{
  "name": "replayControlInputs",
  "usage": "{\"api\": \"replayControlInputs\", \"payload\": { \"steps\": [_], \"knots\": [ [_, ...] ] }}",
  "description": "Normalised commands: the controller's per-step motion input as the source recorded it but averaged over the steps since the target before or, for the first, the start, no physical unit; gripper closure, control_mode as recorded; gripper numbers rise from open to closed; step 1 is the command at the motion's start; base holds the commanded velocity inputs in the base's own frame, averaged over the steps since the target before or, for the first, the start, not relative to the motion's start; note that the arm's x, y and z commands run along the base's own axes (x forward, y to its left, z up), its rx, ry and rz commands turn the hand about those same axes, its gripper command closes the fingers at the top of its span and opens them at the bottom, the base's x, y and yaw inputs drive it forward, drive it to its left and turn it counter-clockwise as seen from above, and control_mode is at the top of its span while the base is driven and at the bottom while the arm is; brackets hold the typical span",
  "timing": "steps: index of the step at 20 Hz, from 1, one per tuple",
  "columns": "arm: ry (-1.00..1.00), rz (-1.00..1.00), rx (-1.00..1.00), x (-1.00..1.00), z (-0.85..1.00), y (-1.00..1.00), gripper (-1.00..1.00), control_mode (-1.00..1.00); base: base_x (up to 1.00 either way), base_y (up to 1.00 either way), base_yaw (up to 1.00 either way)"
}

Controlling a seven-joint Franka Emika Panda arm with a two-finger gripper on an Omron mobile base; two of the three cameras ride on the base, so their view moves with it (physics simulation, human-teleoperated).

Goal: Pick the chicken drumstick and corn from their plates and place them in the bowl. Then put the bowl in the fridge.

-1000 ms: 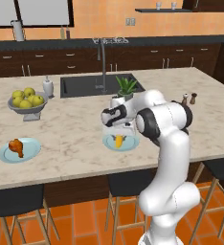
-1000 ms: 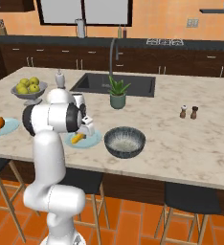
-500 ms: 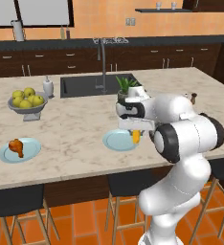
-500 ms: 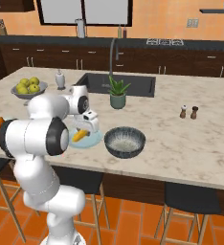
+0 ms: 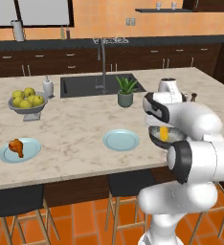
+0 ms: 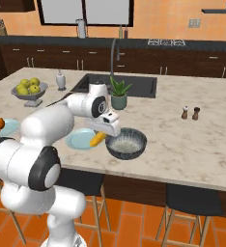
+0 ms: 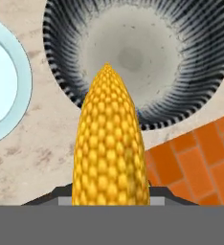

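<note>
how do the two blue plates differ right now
The near plate beside the bowl is bare; the far plate holds the chicken drumstick. The near plate's corn is clamped in the gripper by the bowl's rim. Both plates are round, flat, pale blue, and lie on the counter.

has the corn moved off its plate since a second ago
Yes. The corn, held in the gripper, has left the plate and now hangs beside the bowl rim.

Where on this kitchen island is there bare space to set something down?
Open marble lies between the fruit bowl, the drumstick plate and the bare plate, and right of the salt and pepper shakers. It is crowded where the gripper holds the corn beside the bowl.
</note>
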Motion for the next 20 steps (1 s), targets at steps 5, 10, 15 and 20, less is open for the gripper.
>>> {"api": "replayControlInputs", "payload": {
  "steps": [5,10,15,20],
  "knots": [
    [0.08,0.0,0.03,0.49,-0.01,-0.85,1.0,-1.0,0.0,0.0,0.0],
    [0.1,0.01,0.06,0.9,-0.18,-0.55,1.0,-1.0,0.0,0.0,0.0],
    [0.05,0.0,0.11,0.62,-0.37,-0.22,1.0,-1.0,0.0,0.0,0.0],
    [0.05,0.0,0.0,0.27,-0.44,0.18,1.0,-1.0,0.0,0.0,0.0]
  ]
}}
